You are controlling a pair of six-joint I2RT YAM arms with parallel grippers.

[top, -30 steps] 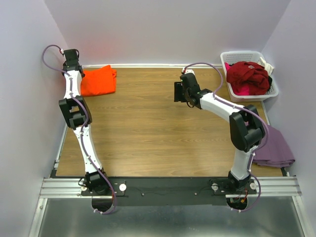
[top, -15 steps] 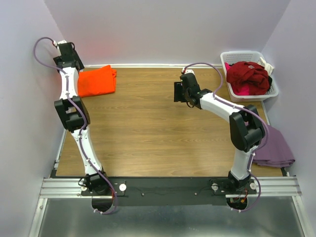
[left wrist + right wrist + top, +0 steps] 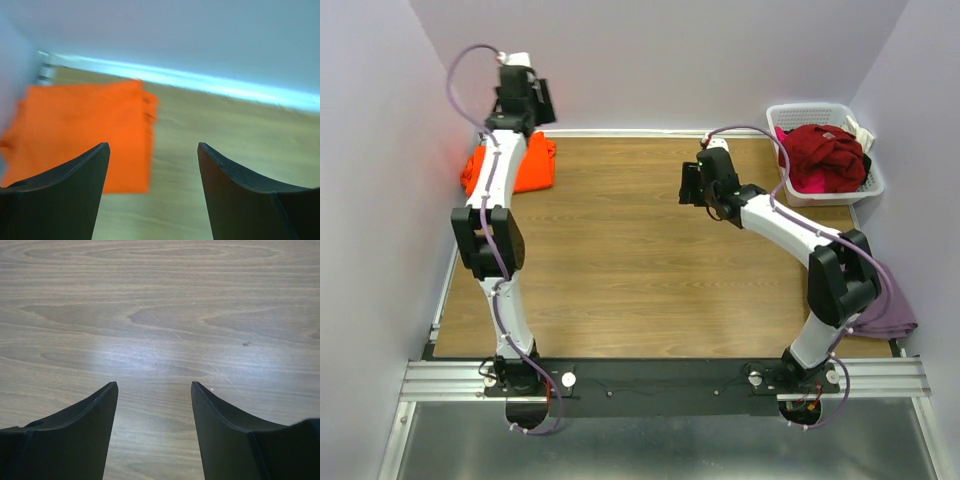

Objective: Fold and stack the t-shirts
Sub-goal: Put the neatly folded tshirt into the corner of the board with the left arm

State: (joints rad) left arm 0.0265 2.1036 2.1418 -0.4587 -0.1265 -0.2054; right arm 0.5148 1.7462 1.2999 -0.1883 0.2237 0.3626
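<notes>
A bright orange folded fabric t-shirt (image 3: 536,165) is seen lying flat in the far left corner of the wood-grain counter (image 3: 620,260), close to the back wall and partly crossed by the white left arm in the top view; the left arm's black fingers (image 3: 92,165) are held raised above and just beside it, spread wide apart with nothing between them, and in the blurred left wrist view the orange cloth is seen below, mostly on the left side and partly hidden behind one finger. The right arm's black fingers (image 3: 100,405) are likewise spread open and empty, pointed down at bare wood in the far middle of the counter, well apart from every garment. A crumpled dark red t-shirt (image 3: 825,150) is heaped in the white slatted plastic basket (image 3: 820,108) at the far right corner, with pink fabric (image 3: 810,182) showing beneath it at the basket's near wall; a folded mauve-purple t-shirt (image 3: 890,310) is laid at the right edge of the counter, partly covered by the right arm's elbow.
</notes>
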